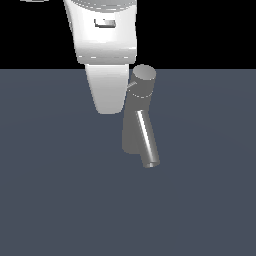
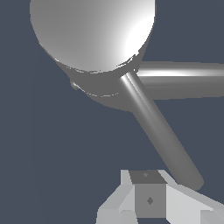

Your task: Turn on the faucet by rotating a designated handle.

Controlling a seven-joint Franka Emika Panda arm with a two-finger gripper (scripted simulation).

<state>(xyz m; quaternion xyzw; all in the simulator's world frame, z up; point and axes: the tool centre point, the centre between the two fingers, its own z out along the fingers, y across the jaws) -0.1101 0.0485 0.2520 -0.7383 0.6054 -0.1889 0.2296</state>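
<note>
From my seat the gripper (image 1: pixel 106 107) hangs on the exterior view's left, the faucet (image 1: pixel 136 125) just beside it on that view's right. The handle (image 2: pixel 164 140) is a thin, stiff rod off the cap, its free end right by the one finger (image 2: pixel 148 199) I can see. I'd push near that tip; smooth metal looks slippery. Can't tell how far the jaws are spread. Contact isn't clear either.

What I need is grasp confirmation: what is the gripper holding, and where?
Nothing seems held: the end of the handle lies beside the gripper, not in its grasp; contact cannot be told.
</note>
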